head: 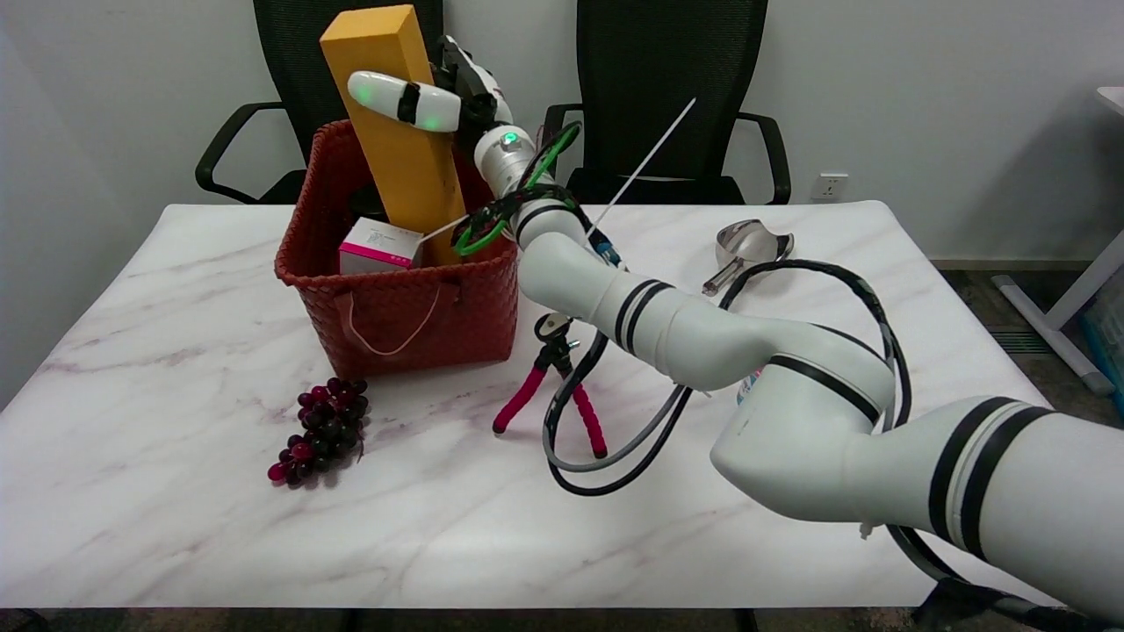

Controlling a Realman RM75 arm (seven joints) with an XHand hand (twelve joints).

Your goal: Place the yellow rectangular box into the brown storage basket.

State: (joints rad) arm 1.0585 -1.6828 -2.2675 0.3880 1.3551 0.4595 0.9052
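Nearest on the glossy marbled counter (176,527) sits a knobbly bunch of dark grapes (321,430), with red-handled pliers (553,386) to the right and plenty of bare counter around both. Behind them the woven basket (413,307) has a small pink and white carton (379,247) inside. The smooth yellow box (399,132) stands tilted in the basket, poking well above the rim. The hand (439,96) is open beside it near the top, one finger across its front
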